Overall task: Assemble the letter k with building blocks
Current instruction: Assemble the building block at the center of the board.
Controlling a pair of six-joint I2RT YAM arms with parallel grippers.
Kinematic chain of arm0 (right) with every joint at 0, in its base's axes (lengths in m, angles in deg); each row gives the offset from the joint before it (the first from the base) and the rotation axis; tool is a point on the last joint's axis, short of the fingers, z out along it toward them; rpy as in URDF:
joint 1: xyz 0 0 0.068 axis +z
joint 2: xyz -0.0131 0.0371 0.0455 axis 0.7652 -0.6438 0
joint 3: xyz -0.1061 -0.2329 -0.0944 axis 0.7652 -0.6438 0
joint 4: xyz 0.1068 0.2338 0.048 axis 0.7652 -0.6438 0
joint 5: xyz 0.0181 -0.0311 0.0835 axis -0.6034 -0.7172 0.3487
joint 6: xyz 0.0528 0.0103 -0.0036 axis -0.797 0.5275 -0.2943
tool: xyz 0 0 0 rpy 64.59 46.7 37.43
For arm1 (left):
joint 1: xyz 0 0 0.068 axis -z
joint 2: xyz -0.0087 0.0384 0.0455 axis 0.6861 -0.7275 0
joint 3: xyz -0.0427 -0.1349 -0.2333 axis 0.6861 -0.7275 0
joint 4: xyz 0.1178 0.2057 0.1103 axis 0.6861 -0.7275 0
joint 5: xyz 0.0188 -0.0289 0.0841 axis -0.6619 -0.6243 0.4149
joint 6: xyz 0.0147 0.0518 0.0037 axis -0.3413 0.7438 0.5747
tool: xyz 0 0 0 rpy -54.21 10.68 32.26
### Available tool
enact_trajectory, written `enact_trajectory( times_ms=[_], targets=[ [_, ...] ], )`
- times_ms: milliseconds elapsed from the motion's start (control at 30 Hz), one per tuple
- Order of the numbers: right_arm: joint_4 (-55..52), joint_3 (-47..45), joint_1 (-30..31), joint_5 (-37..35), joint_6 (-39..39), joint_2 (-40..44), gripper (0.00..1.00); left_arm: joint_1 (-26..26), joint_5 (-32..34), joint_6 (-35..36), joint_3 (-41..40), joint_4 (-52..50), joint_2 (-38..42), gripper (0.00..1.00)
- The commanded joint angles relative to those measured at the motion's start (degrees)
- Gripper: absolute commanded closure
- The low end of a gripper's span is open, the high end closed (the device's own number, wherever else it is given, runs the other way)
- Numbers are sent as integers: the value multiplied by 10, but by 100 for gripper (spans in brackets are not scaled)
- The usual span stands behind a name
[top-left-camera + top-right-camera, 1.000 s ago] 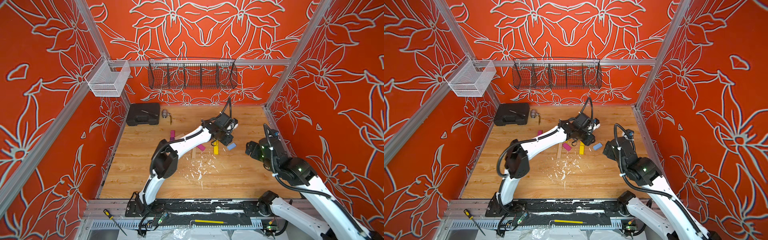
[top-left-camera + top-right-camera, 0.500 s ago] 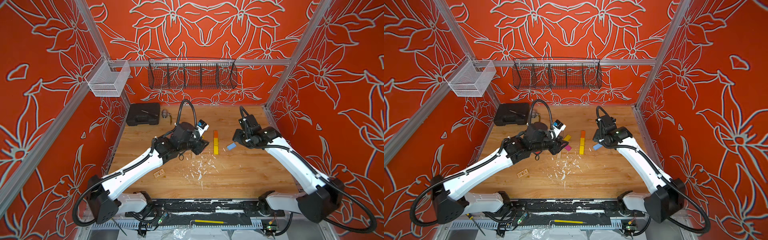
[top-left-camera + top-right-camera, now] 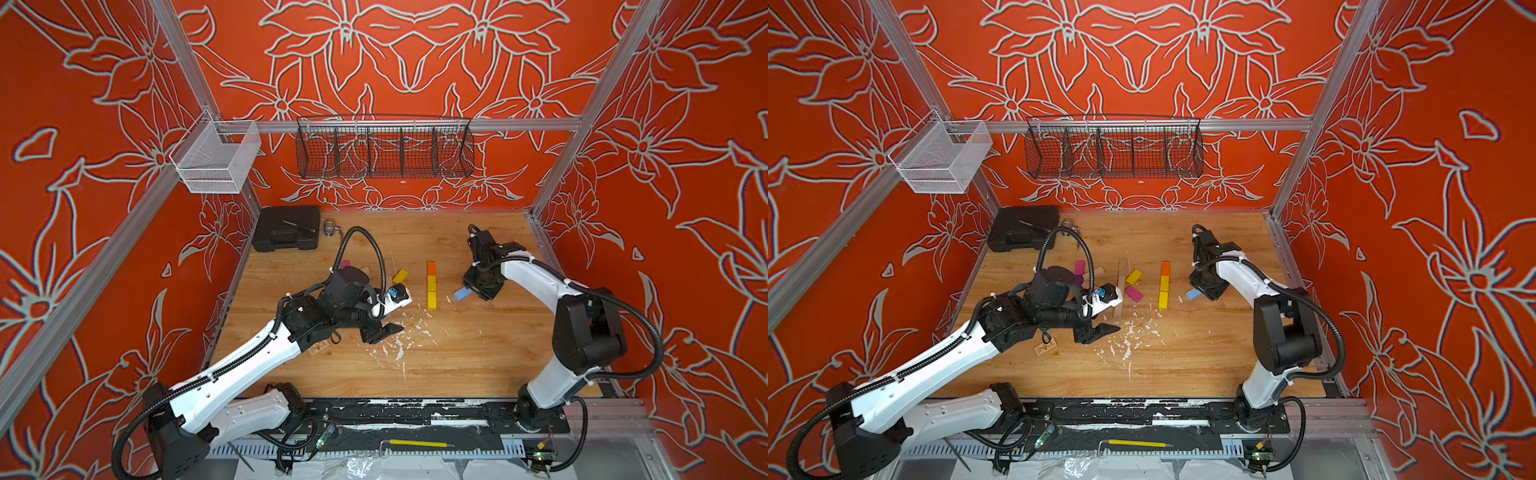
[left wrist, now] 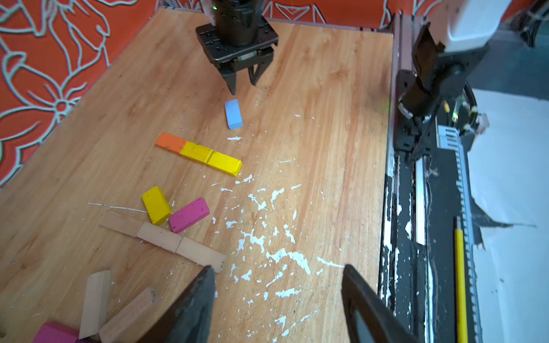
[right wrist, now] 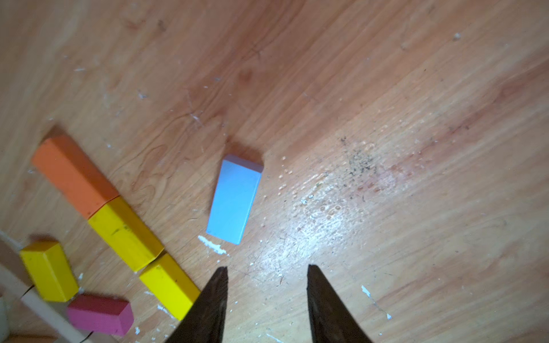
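A light blue block lies flat on the wooden floor, just ahead of my right gripper. That gripper is open and nothing sits between its fingers; in both top views it hovers over the block's right end. An orange block and two yellow ones form a straight line. A loose yellow block, a magenta one and a row of plain wood blocks lie to its left. My left gripper is open and empty above white flecks.
A printed plain block lies by the left arm. More plain and magenta blocks sit behind it. A black case and a small metal part are at the back left. Wire baskets hang on the back and left walls.
The left arm has pulled back from the blocks toward the front left and its jaws have widened. The right arm has reached out to the light blue block and its jaws have narrowed.
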Motion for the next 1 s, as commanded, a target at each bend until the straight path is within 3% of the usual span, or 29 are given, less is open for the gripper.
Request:
enact_trajectory(
  times_ms=[0,367,967],
  targets=[
    [-26,26,-8,8,-54,-28,58,1,-26,67,-10,-2,4,29],
    [7,49,-14,48,-91,-87,58,1,9,71,-30,-1,18,13],
    [29,62,-14,60,-101,-132,61,1,22,76,-35,-9,19,11]
  ],
)
